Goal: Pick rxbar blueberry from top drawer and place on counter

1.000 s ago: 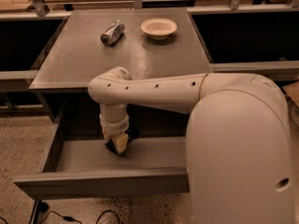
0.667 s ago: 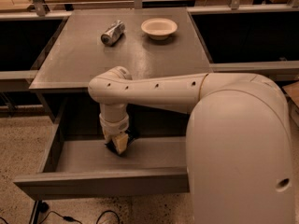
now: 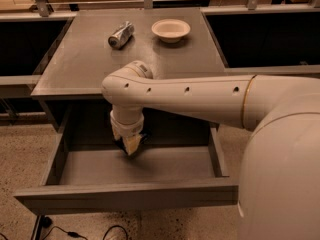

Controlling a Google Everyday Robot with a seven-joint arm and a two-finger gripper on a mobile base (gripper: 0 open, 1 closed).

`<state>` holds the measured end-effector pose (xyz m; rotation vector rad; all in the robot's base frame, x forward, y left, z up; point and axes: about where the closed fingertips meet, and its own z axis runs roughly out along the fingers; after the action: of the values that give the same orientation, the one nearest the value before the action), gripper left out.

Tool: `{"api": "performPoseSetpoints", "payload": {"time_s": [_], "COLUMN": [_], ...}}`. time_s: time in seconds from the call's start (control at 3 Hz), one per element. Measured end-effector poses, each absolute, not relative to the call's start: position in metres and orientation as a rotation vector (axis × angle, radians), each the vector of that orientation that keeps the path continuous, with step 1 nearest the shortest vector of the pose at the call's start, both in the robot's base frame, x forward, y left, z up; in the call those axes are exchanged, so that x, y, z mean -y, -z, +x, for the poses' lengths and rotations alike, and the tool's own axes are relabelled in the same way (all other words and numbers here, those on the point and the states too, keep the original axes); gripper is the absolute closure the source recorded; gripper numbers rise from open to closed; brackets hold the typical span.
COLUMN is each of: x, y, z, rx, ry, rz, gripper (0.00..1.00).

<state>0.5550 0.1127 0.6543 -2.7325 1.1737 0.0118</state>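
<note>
The top drawer is pulled open below the counter. My gripper points down inside the drawer, near its back wall and left of the middle, just above the drawer floor. A small dark shape sits at the gripper's tip; I cannot tell whether it is the rxbar blueberry. No bar shows anywhere else on the drawer floor or on the counter.
A crushed silver can lies on its side at the counter's back left. A pale bowl stands at the back right. My white arm crosses over the counter's front edge from the right. Wooden bench tops lie behind; cables run on the floor.
The gripper has risen slightly from the drawer floor and the arm's elbow has shifted a little up and right.
</note>
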Motion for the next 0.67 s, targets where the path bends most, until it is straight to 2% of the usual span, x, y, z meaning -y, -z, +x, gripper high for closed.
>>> {"api": "performPoseSetpoints", "payload": {"time_s": [0.67], "x": [-0.111], "y": [-0.746], "z": [0.545], "rx": [-1.117], "ry": [0.114], "rz": [-2.559], "gripper": [1.0]}}
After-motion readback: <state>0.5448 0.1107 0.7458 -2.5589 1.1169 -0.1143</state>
